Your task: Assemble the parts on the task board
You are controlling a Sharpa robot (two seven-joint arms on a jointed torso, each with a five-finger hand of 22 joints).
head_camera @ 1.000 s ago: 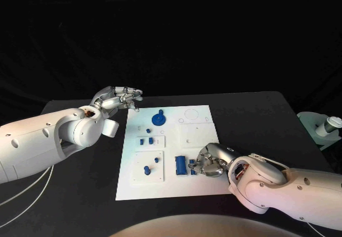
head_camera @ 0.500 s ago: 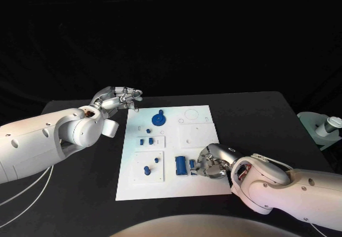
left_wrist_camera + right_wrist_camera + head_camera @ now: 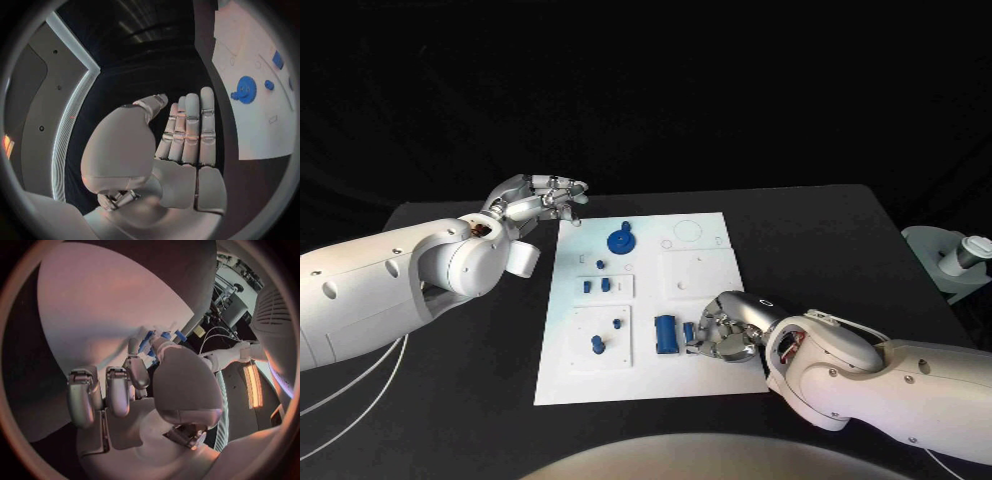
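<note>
Head view: blue parts (image 3: 666, 334) near board's (image 3: 704, 380) near edge, long axis running away from robot, touching right robot hand (image 3: 721, 330) fingertips on their left. Right robot hand much nearer, fingers curled onto small blue piece; firm grasp cannot be told. Gear (image 3: 622, 240) at far end. Left robot hand (image 3: 538, 198) released, fingers together, over counter (image 3: 459, 360) beyond board's far-left corner.
</note>
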